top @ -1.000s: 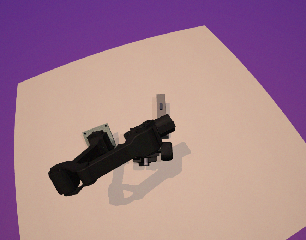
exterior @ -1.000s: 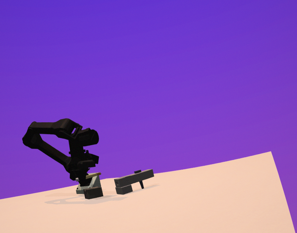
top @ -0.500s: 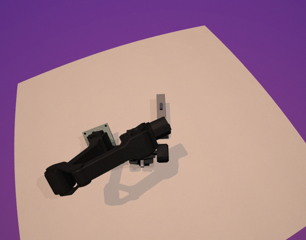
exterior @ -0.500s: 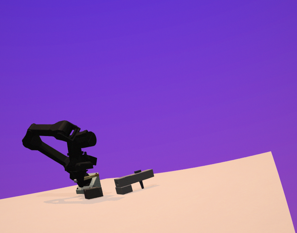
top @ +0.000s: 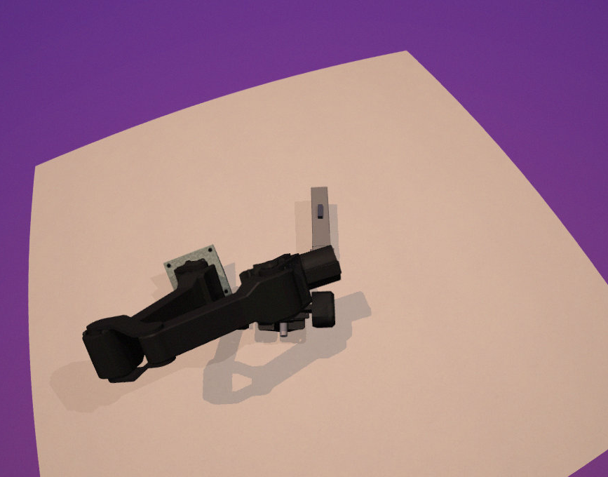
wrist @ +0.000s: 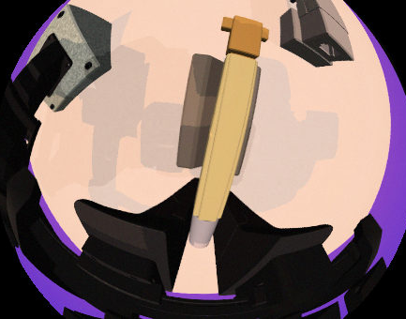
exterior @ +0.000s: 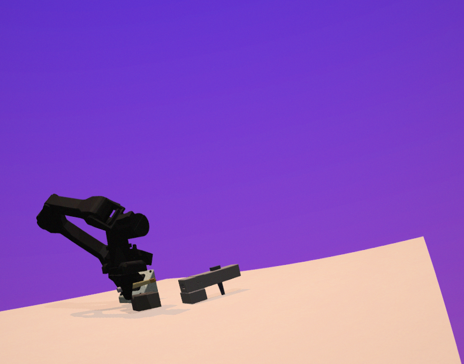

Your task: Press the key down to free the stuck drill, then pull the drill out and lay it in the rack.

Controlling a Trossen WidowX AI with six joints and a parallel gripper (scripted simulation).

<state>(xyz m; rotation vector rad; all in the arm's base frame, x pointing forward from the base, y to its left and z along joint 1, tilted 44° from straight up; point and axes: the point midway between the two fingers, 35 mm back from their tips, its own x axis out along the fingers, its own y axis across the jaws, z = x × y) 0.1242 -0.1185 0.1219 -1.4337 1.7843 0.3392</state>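
My gripper (exterior: 126,290) (wrist: 205,185) is shut on the drill (exterior: 144,282) (wrist: 227,136), which has a yellow body, an orange winged end and a grey tip. The fingers grip near the grey tip. The drill is in the air, outside the holder. In the wrist view it crosses over the brown-grey grooved rack (exterior: 145,301) (wrist: 191,127), slightly aslant and covering its right part. The top view shows only the drill's grey tip; the arm largely hides the rack there. The dark key (top: 320,210) (exterior: 215,268) sits through the long grey holder (top: 319,231) (exterior: 210,279) (wrist: 321,33).
The arm's speckled base plate (top: 217,259) (exterior: 151,277) (wrist: 80,52) stands at the left of the holder. The holder's near end rests on a grey block (exterior: 194,296), close beyond the rack. The table (top: 422,231) (exterior: 322,313) extends around them.
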